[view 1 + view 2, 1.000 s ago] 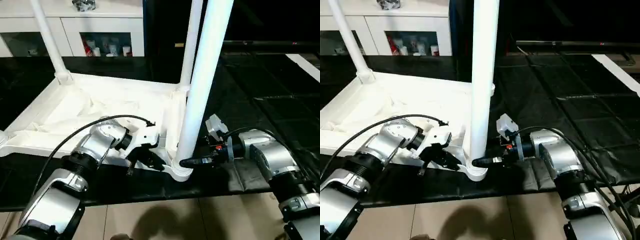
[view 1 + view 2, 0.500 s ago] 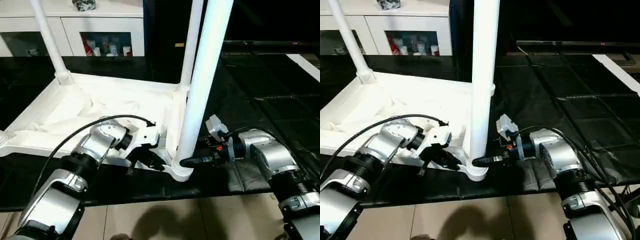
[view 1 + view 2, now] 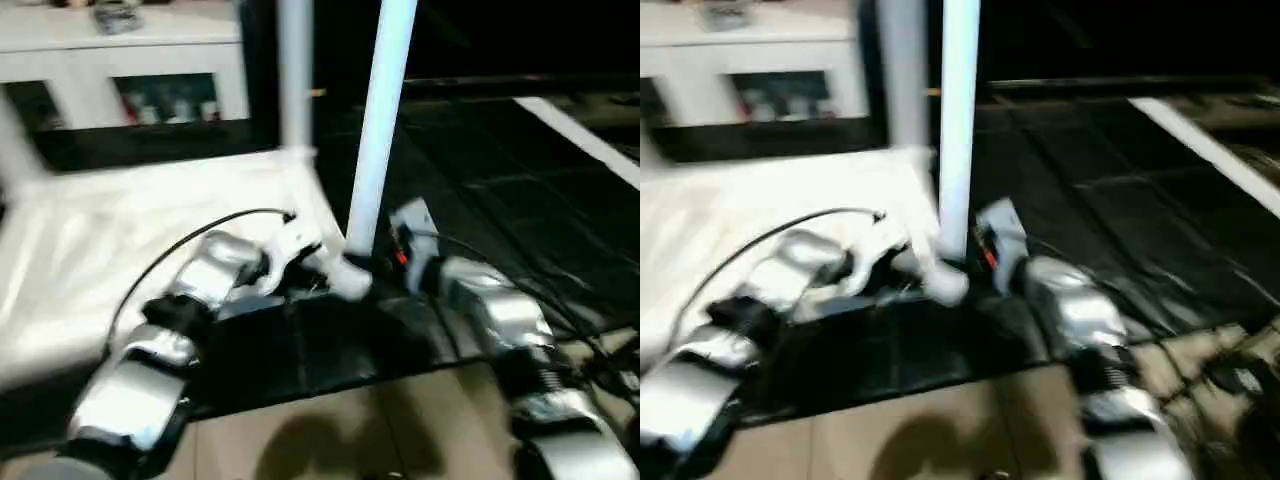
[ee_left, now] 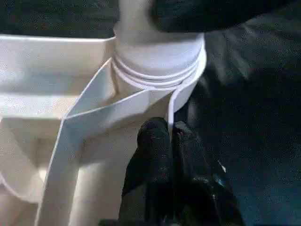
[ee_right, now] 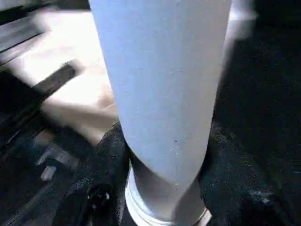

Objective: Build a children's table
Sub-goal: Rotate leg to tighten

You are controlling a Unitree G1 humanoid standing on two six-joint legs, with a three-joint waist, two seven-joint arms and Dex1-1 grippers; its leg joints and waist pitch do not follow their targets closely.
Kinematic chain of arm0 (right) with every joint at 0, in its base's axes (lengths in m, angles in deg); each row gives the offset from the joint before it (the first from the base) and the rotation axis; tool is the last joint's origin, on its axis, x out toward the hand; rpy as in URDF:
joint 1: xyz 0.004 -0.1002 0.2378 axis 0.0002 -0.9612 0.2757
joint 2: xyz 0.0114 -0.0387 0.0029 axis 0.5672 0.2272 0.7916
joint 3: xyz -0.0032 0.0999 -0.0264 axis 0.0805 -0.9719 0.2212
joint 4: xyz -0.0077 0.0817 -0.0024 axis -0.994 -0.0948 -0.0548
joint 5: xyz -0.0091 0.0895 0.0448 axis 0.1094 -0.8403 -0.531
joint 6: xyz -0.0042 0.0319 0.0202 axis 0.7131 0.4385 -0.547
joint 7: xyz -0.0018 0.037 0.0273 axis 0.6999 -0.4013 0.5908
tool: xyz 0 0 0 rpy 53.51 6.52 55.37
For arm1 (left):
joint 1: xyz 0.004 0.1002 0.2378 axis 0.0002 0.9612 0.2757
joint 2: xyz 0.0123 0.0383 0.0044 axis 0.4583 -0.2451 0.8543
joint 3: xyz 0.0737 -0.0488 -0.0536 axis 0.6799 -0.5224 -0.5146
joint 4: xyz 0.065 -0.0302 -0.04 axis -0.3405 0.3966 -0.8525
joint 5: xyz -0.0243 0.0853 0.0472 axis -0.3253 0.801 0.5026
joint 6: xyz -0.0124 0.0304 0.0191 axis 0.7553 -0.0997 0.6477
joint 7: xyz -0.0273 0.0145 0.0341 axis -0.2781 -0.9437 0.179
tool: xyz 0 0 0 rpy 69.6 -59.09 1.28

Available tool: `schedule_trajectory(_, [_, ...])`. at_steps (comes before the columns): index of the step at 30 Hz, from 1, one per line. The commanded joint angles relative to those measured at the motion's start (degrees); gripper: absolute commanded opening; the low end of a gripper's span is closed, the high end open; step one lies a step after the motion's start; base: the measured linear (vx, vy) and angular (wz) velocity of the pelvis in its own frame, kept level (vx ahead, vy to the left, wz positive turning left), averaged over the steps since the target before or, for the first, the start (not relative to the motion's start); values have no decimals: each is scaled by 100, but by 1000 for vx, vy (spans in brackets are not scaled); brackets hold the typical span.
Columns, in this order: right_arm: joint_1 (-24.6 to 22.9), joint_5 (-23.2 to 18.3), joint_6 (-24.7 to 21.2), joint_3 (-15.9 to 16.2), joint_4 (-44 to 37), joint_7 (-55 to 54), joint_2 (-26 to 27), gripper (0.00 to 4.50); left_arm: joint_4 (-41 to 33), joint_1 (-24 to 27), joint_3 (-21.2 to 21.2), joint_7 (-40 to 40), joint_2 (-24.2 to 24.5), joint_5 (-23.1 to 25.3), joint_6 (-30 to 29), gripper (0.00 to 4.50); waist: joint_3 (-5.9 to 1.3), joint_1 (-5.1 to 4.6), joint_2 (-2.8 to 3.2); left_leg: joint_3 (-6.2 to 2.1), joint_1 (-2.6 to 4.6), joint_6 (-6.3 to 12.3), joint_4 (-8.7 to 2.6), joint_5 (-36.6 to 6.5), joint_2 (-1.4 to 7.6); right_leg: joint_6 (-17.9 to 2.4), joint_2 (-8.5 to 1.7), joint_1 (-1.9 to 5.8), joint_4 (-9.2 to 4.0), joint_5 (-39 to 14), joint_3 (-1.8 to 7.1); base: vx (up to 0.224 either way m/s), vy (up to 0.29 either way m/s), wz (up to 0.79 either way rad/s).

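1. Tabletop (image 3: 120, 230) lies upside down on the black mat (image 3: 500, 190), spreading from the middle of the head view out toward 9 o'clock; its near rim runs along the mat's front edge, with tan floor (image 3: 330, 440) beyond at 6 o'clock.
2. Left gripper (image 4: 171, 141) sits at the tabletop's near right corner. In its wrist view the two black fingers (image 4: 153, 141) are pressed together, clenched on the thin upright rim wall just beside the round corner socket (image 4: 160, 61).
3. A white leg (image 3: 378, 130) stands upright in that socket (image 3: 347, 278), rising toward 12 o'clock out of view. A second leg (image 3: 294, 75) stands at the far corner behind it, at about 11 o'clock.
4. Right gripper (image 5: 162, 174) reaches in from 3 o'clock and meets the near leg (image 5: 160, 89) low down, just above its collar; dark fingers (image 5: 110, 150) flank the tube on both sides, grasping it.
5. Open mat lies to the right of the leg, toward 2 and 3 o'clock. A white cabinet (image 3: 130, 60) stands behind the tabletop at 11 o'clock.
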Motion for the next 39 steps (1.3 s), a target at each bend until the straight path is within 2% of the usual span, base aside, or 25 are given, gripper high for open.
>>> schedule_trajectory(1, [204,82,-72,143,539,-676,411,193,-45,-346,-181,370,-488,-381,21,0,-409,13,4,-1,-52,80,-426,-1579,-41,-673,-259,319,-493,-2809,153,0,0,0])
schedule_trajectory(3, [353,113,-14,32,739,-1028,573,193,79,-464,-358,796,-604,-407,0,0,-437,3,-26,21,-60,173,-410,-1374,-47,-892,-246,335,-448,-2302,189,0,0,0])
schedule_trajectory(4, [414,142,27,-32,816,-1184,659,193,149,-528,-441,1029,-657,-410,0,0,-442,7,-8,36,-64,250,-404,-1243,-40,-1020,-240,328,-416,-2004,210,0,0,0])
schedule_trajectory(6, [456,106,110,-126,885,-1256,739,193,200,-575,-508,1209,-706,-415,37,0,-459,17,-16,53,-51,325,-389,-1109,-43,-1144,-234,330,-385,-1725,225,0,0,0])
schedule_trajectory(7, [462,59,156,-169,901,-1228,770,249,203,-583,-528,1249,-727,-423,63,0,-461,52,-31,61,-73,455,-393,-893,-39,-1268,-239,359,-346,-1398,233,0,0,0])
schedule_trajectory(9, [466,29,251,-195,937,-1213,807,263,188,-564,-498,1217,-756,-382,102,0,-485,75,-38,63,-87,570,-377,-650,-33,-1352,-246,389,-295,-1071,244,0,0,0])
schedule_trajectory(13, [376,14,399,-159,883,-1082,762,306,120,-463,-436,980,-727,-365,260,0,-516,139,-14,64,-76,749,-357,-229,-17,-1599,-249,398,-196,-363,260,0,0,0])
schedule_trajectory(14, [324,20,463,-158,824,-997,722,310,94,-427,-429,882,-702,-372,312,0,-525,157,-8,67,-71,852,-341,-112,-13,-1682,-248,394,-169,-112,262,0,0,0])
schedule_trajectory(15, [278,10,476,-154,757,-914,681,317,70,-399,-416,809,-677,-375,329,0,-529,164,-10,69,-75,887,-333,-74,-15,-1703,-249,397,-160,-35,263,0,0,0])
schedule_trajectory(16, [142,-31,439,-127,545,-653,525,342,21,-323,-367,633,-592,-365,334,0,-531,177,-19,72,-79,954,-323,-35,-20,-1741,-244,401,-145,101,267,0,0,0])
schedule_trajectory(17, [113,-40,425,-120,499,-596,490,342,12,-307,-355,597,-573,-361,335,0,-529,190,-21,74,-72,995,-321,-45,-14,-1763,-247,397,-140,146,267,0,0,0])
schedule_trajectory(18, [66,-61,421,-109,425,-483,420,351,2,-279,-315,534,-532,-336,372,0,-514,199,-28,77,-85,1044,-325,-103,-14,-1774,-246,400,-148,109,266,0,0,0])
schedule_trajectory(20, [-40,-138,372,-86,214,-182,245,363,-46,-214,-249,352,-444,-317,404,0,-501,212,-24,80,-68,1001,-333,-305,1,-1744,-252,393,-177,-156,266,0,0,0])
schedule_trajectory(22, [-206,-234,316,13,-123,407,-71,395,-125,-119,-149,15,-310,-304,452,0,-475,234,-27,86,-68,852,-348,-594,6,-1631,-256,390,-225,-612,273,0,0,0])
schedule_trajectory(26, [-604,-540,316,310,-755,2079,-894,408,-210,60,140,-848,23,-191,845,0,-453,309,-49,92,-66,775,-359,-835,15,-1464,-247,386,-273,-935,282,0,0,0])
schedule_trajectory(27, [-637,-534,358,349,-791,2291,-1037,408,-226,78,184,-1022,81,-182,920,0,-447,355,-47,98,-54,715,-353,-925,19,-1383,-248,368,-285,-1162,283,0,0,0])
schedule_trajectory(28, [-637,-534,358,349,-791,2291,-1037,408,-226,78,184,-1022,81,-182,920,0,-437,355,-48,103,-69,693,-355,-952,22,-1356,-246,362,-291,-1259,283,0,0,0])
schedule_trajectory(29, [-688,-540,433,421,-865,2746,-1312,408,-322,138,267,-1451,207,-217,1032,0,-435,372,-39,99,-72,651,-354,-983,19,-1313,-244,353,-297,-1387,274,0,0,0])
schedule_trajectory(31, [-704,-537,478,460,-904,3005,-1462,408,-396,174,339,-1708,286,-260,1081,0,-433,432,-43,111,-47,547,-354,-1058,30,-1172,-249,324,-331,-1720,279,0,0,0])
schedule_trajectory(34, [-689,-705,367,578,-1001,3665,-1780,408,-522,246,616,-2275,506,-190,1256,0,-445,489,-38,141,3,508,-353,-1064,59,-1304,-225,281,-307,-1504,284,0,0,0])
schedule_trajectory(39, [-636,-831,312,724,-993,4318,-1989,408,-576,309,872,-2786,674,-90,1567,0,-451,569,-32,138,-18,463,-355,-1120,80,-1291,-241,291,-265,-1447,285,0,0,0])
